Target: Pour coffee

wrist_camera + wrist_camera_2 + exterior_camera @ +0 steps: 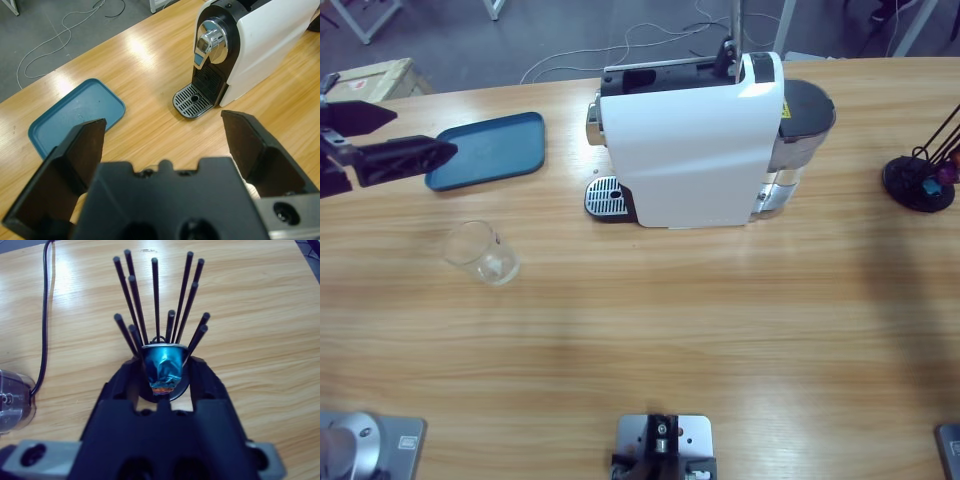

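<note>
A white coffee machine (690, 140) stands at the table's middle back, with its chrome spout (210, 42) over a grated drip tray (192, 100). An empty clear glass (480, 252) stands front left of it; no coffee shows anywhere. My left gripper (420, 132) hangs open at the far left, over the table by the blue tray (485, 150), and faces the machine. In the right wrist view my right gripper (165, 377) is open in front of a crumpled blue capsule (164, 367) at the foot of a black rod holder (160, 300).
The capsule holder (918, 182) sits at the table's far right edge, to the right of the machine's dark water tank (805, 120). A black cable (45, 315) runs across the wood near the right gripper. Cables trail on the floor beyond the table's back edge.
</note>
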Action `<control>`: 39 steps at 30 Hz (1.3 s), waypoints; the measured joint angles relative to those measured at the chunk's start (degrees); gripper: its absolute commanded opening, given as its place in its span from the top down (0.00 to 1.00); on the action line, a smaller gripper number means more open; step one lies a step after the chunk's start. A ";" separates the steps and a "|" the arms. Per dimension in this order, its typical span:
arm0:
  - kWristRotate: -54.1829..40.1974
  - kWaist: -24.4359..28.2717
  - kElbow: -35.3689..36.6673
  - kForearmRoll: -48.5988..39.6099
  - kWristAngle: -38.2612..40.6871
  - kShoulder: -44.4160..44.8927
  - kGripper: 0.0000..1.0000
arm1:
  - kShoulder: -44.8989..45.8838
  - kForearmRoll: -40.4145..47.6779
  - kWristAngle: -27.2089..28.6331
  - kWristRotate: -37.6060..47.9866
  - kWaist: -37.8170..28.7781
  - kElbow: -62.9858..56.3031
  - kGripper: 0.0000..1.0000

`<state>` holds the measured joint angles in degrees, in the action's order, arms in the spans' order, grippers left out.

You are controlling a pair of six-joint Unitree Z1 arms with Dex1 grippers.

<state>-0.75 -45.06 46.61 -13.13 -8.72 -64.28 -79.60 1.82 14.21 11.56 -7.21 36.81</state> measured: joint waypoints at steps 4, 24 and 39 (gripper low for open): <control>0.00 0.00 -0.01 0.00 0.00 0.00 0.01 | 0.00 0.00 0.00 -0.26 0.00 0.00 0.80; 0.01 -0.43 -0.95 0.07 0.00 0.00 0.01 | 0.70 -1.28 0.00 -0.27 0.01 -0.02 0.46; 0.47 -1.13 -1.94 0.08 0.00 0.00 0.01 | 1.56 -2.39 -0.02 -0.79 0.01 0.76 0.70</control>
<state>-0.29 -46.19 44.67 -13.05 -8.71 -64.28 -78.04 -0.57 14.19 10.77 -7.20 37.57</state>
